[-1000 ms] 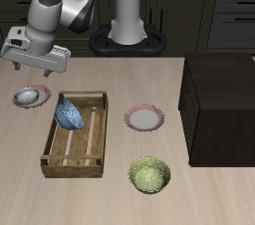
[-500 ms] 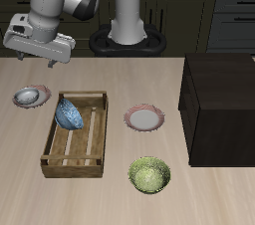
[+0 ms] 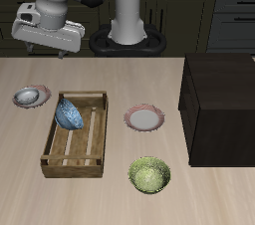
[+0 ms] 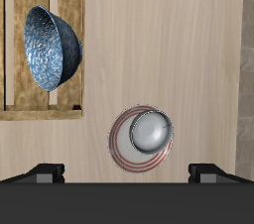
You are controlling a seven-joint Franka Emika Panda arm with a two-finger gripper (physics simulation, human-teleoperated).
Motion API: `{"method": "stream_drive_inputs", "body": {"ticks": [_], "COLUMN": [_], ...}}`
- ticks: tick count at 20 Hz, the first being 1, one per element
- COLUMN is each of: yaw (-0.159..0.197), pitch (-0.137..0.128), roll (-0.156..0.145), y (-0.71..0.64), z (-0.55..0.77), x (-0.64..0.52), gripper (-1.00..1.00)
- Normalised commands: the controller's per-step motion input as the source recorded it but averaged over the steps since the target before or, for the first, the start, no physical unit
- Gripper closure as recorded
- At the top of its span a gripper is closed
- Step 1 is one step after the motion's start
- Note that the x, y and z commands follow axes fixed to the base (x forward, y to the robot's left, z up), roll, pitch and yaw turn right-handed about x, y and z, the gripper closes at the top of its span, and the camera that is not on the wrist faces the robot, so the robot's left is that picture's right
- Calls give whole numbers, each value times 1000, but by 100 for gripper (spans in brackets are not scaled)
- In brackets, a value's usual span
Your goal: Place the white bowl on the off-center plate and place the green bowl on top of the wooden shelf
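Observation:
The white bowl [image 3: 31, 95] sits in the off-center plate [image 3: 19, 100], beside the crate; the wrist view shows the bowl [image 4: 151, 132] resting a little off the middle of the plate [image 4: 118, 141]. My gripper [image 3: 48, 50] hangs open and empty well above the bowl and somewhat farther back; its fingertips [image 4: 45, 172] stand wide apart with nothing between them. The green bowl [image 3: 149, 175] lies on the table near the front edge. The wooden shelf [image 3: 219, 105] stands at the far side of the table from the gripper, its top bare.
A light-wood slatted crate [image 3: 76, 139] holds a blue-patterned bowl [image 3: 70, 114] tilted at its back end; the bowl also shows in the wrist view [image 4: 50, 48]. A second pink-rimmed plate [image 3: 144, 118] lies empty between the crate and the shelf.
My gripper has risen and drifted back and a little toward the table's middle, away from the white bowl on its plate. Nothing else moved.

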Motion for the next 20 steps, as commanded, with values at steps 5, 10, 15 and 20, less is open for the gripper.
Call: {"method": "stream_drive_inputs", "body": {"ticks": [5, 10, 15, 20], "yaw": [18, 11, 4, 24], "pitch": [-37, -32, -22, -24], "roll": [30, 15, 7, 18], "y": [317, 216, 112, 305], "z": [269, 218, 208, 131], "x": [77, 21, 46, 157], "gripper": [-100, -100, -100, -100]}}
